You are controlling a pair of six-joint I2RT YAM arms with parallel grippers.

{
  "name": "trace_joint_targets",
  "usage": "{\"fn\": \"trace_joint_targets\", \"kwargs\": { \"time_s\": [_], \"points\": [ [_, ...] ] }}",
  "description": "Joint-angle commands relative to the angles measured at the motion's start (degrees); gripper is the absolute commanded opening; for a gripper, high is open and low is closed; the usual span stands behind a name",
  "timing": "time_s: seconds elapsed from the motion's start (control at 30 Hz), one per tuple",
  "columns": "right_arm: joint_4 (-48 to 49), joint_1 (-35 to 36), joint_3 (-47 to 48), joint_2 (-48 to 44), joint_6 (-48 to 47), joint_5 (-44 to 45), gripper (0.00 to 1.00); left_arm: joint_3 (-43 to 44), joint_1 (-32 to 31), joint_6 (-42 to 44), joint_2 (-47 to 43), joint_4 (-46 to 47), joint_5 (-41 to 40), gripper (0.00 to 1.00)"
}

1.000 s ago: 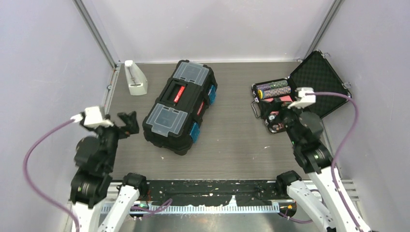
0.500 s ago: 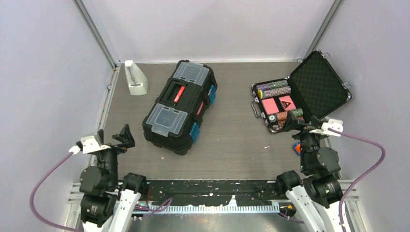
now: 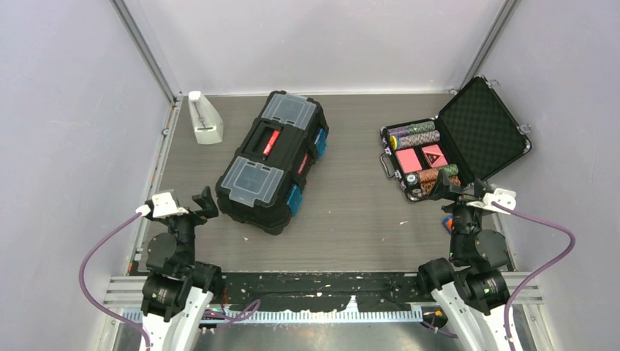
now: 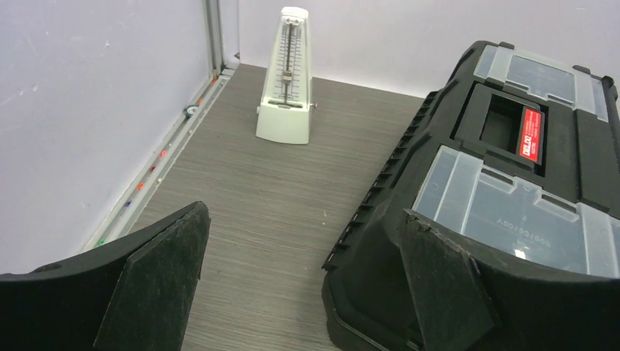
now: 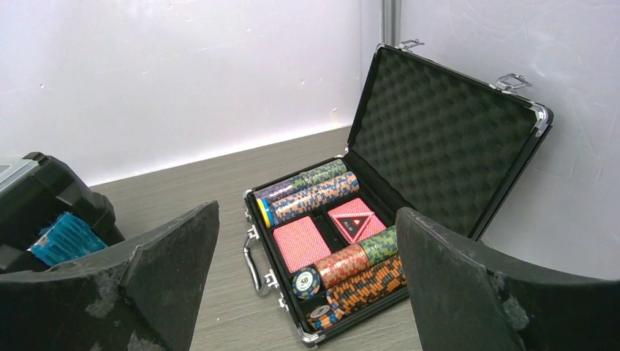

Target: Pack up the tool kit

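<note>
Left gripper [image 3: 203, 204] gapes wide, empty, at the near left; the closed toolbox [image 3: 272, 159] lies just ahead to its right, long axis slanting far-right. Right gripper [image 3: 457, 191], equally wide and empty, sits well apart, so the left is nearer

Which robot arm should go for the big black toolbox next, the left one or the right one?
Left, probably. The left tool, open, sits right beside the toolbox, facing it. The right tool, also open, points at the chip case instead, farther from the toolbox.
</note>
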Motion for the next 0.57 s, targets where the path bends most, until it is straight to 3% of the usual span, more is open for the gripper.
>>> {"fn": "trace_joint_targets", "kwargs": {
  "time_s": [0.0,0.53],
  "points": [
    [5.0,-0.2,-0.9,0.1,-2.3,1.1,0.95,0.3,0.2,2.4,-13.3,4.5,0.2,1.0],
    [7.4,0.3,-2.6,-0.8,-4.0,0.3,0.95,0.4,5.5,0.5,-9.8,4.9,7.1,1.0]
  ]
}}
